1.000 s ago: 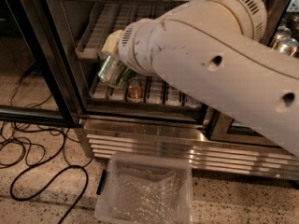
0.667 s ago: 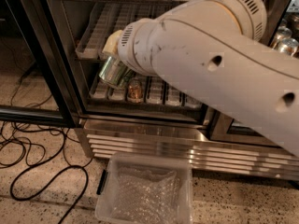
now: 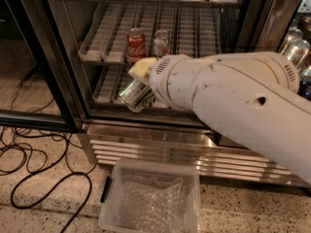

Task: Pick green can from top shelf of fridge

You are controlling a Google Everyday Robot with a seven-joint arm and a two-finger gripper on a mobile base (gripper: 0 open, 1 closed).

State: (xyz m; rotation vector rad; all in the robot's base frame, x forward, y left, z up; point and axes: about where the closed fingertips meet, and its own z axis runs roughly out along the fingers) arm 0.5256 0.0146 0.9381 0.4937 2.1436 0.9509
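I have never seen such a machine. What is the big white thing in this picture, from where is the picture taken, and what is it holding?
The big white thing is a robot's arm. There is only one camera, and it looks down along the arm; where it is mounted is not known. At the arm's end is the gripper, a clamp with two fingers, in front of the open fridge. It is shut on the green can, which is tilted and clear of the shelves. Inside, a red cola can and a white can stand on a rack. On the floor are a clear plastic bin and black cables.
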